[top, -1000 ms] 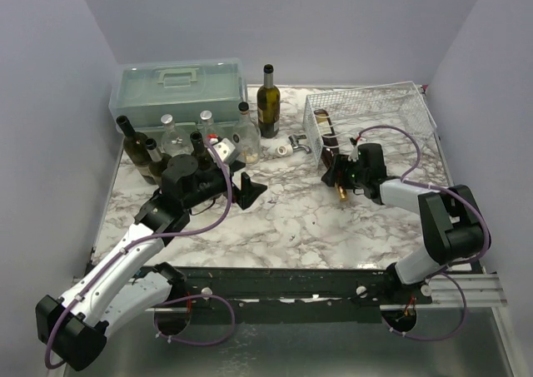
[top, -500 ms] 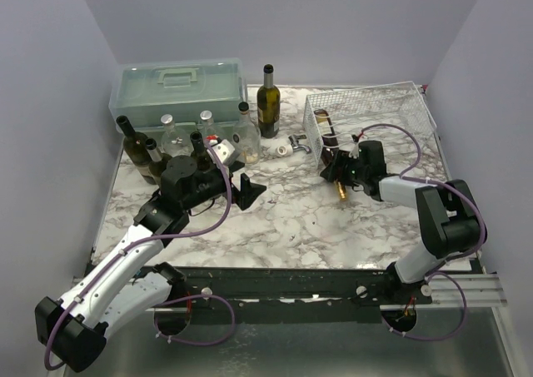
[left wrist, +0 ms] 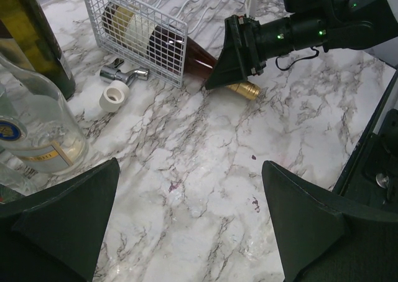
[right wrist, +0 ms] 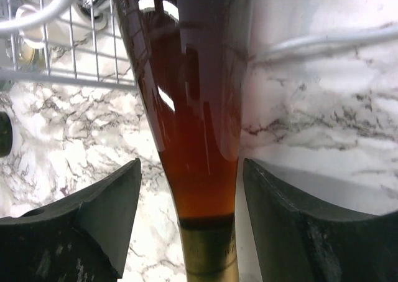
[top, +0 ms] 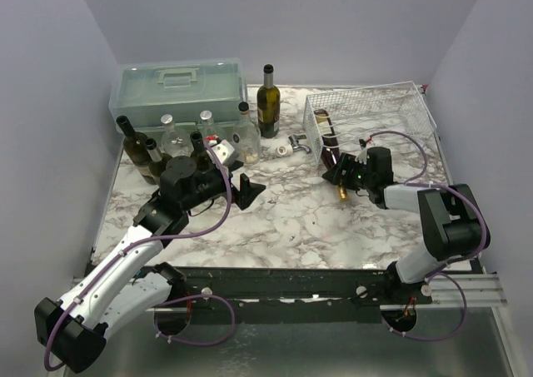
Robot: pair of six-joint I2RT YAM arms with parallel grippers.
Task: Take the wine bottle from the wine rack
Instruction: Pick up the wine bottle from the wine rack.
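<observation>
The white wire wine rack (top: 375,111) stands at the back right. A wine bottle (top: 324,131) of amber liquid lies in it, its gold-capped neck sticking out of the front onto the table. My right gripper (top: 336,176) is open with a finger on each side of the neck. In the right wrist view (right wrist: 193,232) there is a gap on both sides of the bottle (right wrist: 199,139). My left gripper (top: 248,190) is open and empty over the middle of the table. The left wrist view (left wrist: 189,220) shows the rack (left wrist: 93,20), the bottle (left wrist: 202,55) and the right gripper (left wrist: 233,61).
A pale green toolbox (top: 179,86) stands at the back left with several upright bottles (top: 166,140) in front of it. A dark green bottle (top: 267,102) stands beside it. A small metal piece (top: 297,142) and a white cap (top: 283,150) lie left of the rack.
My right wrist has turned slightly, still astride the bottle neck. The left arm has barely moved.
</observation>
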